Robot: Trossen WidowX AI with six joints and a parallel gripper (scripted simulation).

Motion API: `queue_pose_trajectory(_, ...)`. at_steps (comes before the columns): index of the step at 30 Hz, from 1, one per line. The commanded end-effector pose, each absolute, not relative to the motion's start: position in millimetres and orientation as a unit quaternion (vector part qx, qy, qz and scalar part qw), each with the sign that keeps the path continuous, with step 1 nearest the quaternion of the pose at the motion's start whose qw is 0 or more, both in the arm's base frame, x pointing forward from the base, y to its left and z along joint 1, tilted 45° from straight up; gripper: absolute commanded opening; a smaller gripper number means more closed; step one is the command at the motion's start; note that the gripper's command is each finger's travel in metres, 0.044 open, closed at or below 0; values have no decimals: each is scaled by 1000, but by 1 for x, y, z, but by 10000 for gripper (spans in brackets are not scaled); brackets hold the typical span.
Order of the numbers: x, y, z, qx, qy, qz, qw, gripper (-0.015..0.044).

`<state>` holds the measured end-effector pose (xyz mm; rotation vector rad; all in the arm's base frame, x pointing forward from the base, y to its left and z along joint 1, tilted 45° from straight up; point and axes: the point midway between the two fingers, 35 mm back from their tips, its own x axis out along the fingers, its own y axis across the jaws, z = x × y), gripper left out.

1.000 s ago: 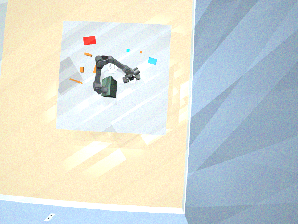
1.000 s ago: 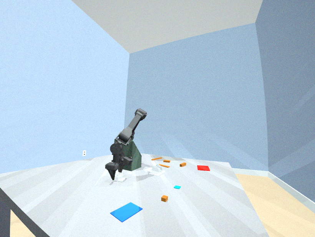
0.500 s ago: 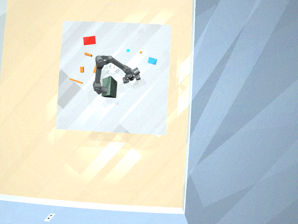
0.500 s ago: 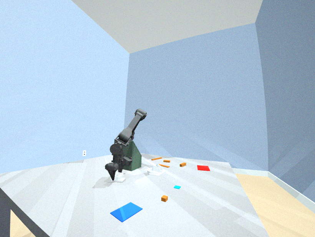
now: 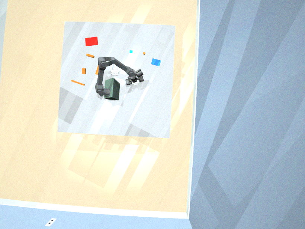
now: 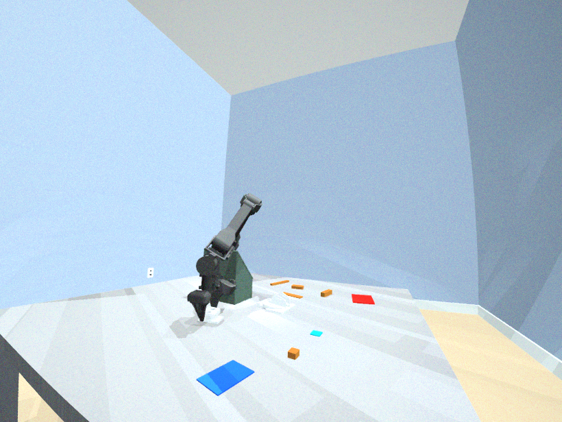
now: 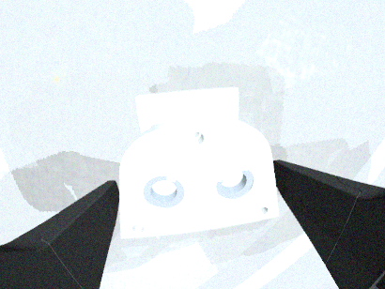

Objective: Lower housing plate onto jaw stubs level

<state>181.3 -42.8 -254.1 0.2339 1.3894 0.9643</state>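
The white housing plate lies away from the jaws, low over the table. In the wrist view it has a rounded far edge, two large round holes and small holes; a white block shows beyond that edge. My gripper is open and pointing down, one finger on each side of the plate, very close to its side edges. Contact cannot be told. The white base with the jaws stands between the arm's base and the cyan square; its pins and stubs are too small to make out.
The dark green block stands by the arm's base. A blue sheet, orange cube, cyan square and red sheet lie around. Several orange pieces lie beyond the jaws.
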Motion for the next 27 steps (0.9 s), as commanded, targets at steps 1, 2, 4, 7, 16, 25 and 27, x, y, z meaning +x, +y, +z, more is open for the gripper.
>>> queue_pose_trajectory(1,181,-43,-254,103,613,426,657,407)
queue_pose_trajectory(2,181,-43,-254,103,613,426,657,400)
queue_pose_trajectory(4,181,-43,-254,103,613,426,657,387)
queue_pose_trajectory(7,181,-43,-254,103,613,426,657,367)
queue_pose_trajectory(16,181,-43,-254,103,613,426,657,351)
queue_pose_trajectory(25,184,-53,-245,103,614,425,657,351)
queue_pose_trajectory(27,185,-57,-240,104,614,425,657,351)
